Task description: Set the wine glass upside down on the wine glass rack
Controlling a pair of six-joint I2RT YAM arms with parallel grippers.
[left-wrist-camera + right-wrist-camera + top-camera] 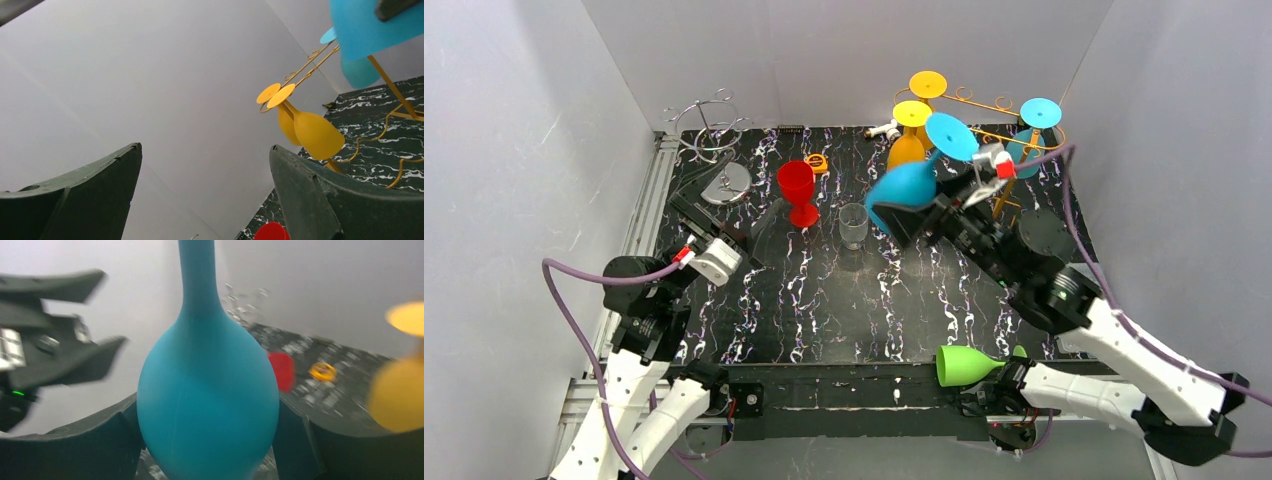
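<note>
A blue wine glass (904, 188) hangs in the air left of the gold wine glass rack (984, 104), tilted, with its round foot (951, 136) up and toward the rack. My right gripper (916, 215) is shut on its bowl (207, 390), a finger (292, 432) pressing each side. Two yellow glasses (910, 138) and one blue glass (1030, 140) hang upside down on the rack. My left gripper (759, 232) is at the left of the table, open (205, 147) with nothing between its fingers, pointing up toward the rack (320, 55).
A red glass (797, 190) and a clear glass (853, 225) stand mid-table. A green glass (964, 365) lies at the near edge. A silver wire rack (709, 125) and its disc base (726, 183) are at the back left. A small orange object (817, 163) sits behind the red glass.
</note>
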